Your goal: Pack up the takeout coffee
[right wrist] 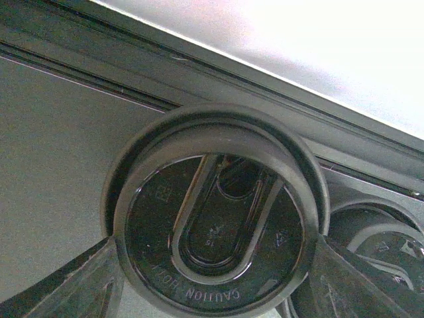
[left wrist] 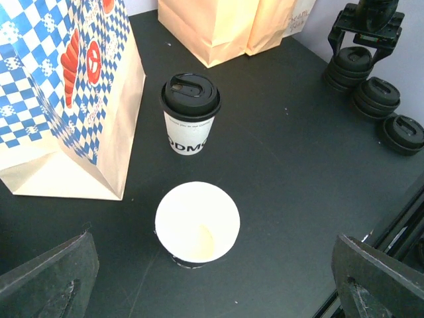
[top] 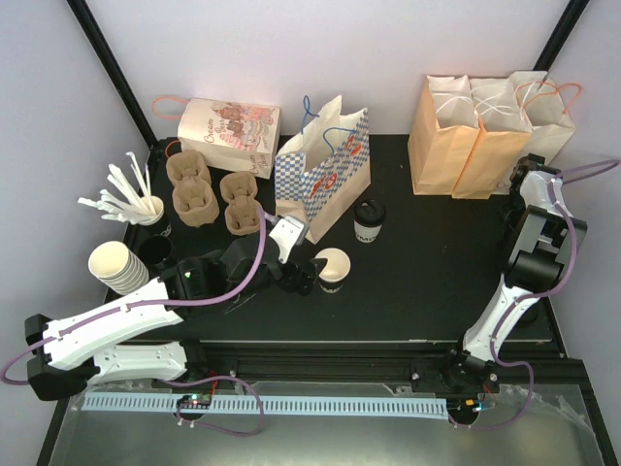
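Note:
A takeout coffee cup [top: 369, 219] with a black lid stands mid-table; it also shows in the left wrist view [left wrist: 190, 112]. A second printed cup [top: 333, 269] stands in front of it with no lid, and the left wrist view [left wrist: 197, 224] shows it open-topped. My left gripper [top: 299, 282] is wide open just left of this cup, which stands ahead of my spread fingers [left wrist: 50, 281]. My right gripper [top: 525, 190] is at the far right edge, closed on a black lid [right wrist: 215, 212] by its rim, over the stacks of black lids [left wrist: 374, 93].
A blue-checked paper bag [top: 323, 167] stands open behind the cups. Brown pulp carriers [top: 209, 189], a printed bag [top: 230, 126], plain white cups [top: 118, 266] and stirrers [top: 131, 194] are at left. Tan bags [top: 480, 131] stand at back right.

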Tool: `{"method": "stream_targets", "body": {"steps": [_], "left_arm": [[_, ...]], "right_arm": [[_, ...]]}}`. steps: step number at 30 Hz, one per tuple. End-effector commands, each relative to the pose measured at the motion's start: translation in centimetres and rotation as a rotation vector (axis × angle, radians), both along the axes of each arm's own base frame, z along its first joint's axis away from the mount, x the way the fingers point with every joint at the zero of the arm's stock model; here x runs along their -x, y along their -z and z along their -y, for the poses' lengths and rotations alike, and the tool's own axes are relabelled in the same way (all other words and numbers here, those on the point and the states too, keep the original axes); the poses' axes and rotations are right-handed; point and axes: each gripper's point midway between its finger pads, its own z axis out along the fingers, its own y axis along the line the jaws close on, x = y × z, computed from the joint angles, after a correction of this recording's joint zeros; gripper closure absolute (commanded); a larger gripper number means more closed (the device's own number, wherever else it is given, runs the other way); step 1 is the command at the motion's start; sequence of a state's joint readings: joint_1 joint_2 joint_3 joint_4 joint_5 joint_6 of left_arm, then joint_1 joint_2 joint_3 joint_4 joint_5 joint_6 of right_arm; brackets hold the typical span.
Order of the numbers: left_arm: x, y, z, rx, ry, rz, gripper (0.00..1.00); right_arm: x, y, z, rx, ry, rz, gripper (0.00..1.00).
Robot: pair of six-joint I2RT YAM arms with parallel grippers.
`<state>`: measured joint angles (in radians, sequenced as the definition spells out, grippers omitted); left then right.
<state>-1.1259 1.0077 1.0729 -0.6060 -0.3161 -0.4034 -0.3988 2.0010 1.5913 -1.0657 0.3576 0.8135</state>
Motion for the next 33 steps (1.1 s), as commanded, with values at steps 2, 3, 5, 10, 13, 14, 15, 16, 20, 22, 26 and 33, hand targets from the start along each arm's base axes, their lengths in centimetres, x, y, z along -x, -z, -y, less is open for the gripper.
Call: {"method": "stream_targets", "body": {"steps": [2,3,5,10,13,14,15,16,20,22,26,33], "left_arm": [[0.1,-0.5,-0.6,0.021,-0.012,-0.001,0.01],[0.1,-0.6,-0.6,0.023,-0.011,-0.002,0.01],[0.2,-0.6,-0.5,0.026,-0.005,-0.003,0.01],[0.3,-0.5,-0.6,0.03,-0.002,-0.008,0.01],[0.3,-0.6,-0.6,0.036,-0.001,-0.007,0.01],[0.3,-0.7,-0.6,0.04,0.0,-0.005,0.01],[0.4,-0.7,-0.5,0.043,0.002,-0.007,0.01],[0.4,-0.7,-0.4,0.047,0.005,-0.007,0.01],[0.7,-0.9,-0.2,0.058,0.024,-0.008,0.01],[0.7,-0.9,-0.4,0.063,0.024,-0.004,0.01],[0.5,-0.8,-1.0,0.061,0.002,0.015,0.01],[-1.4,-1.1,-3.8,0.05,-0.094,0.022,0.01]], "right_arm": [[0.3,-2.9,0.8,0.058,0.025,0.038,0.28],[0.4,-3.2,0.7,0.06,0.024,0.044,0.28],[0.3,-3.7,0.7,0.063,0.022,0.055,0.28],[0.5,-5.0,0.1,0.073,0.003,0.069,0.29],[0.2,-6.0,-1.3,0.088,-0.046,0.085,0.29],[0.0,-6.2,-2.0,0.089,-0.067,0.095,0.29],[-0.2,-6.6,-2.7,0.09,-0.088,0.104,0.29],[-0.4,-7.1,-3.7,0.095,-0.116,0.115,0.29],[-0.3,-9.2,-7.5,0.112,-0.223,0.165,0.29],[-0.2,-10.6,-10.6,0.122,-0.312,0.201,0.28],[0.8,-12.5,-17.2,0.121,-0.523,0.28,0.25],[4.5,-14.5,-28.3,-0.001,-0.948,0.412,0.23]]}}
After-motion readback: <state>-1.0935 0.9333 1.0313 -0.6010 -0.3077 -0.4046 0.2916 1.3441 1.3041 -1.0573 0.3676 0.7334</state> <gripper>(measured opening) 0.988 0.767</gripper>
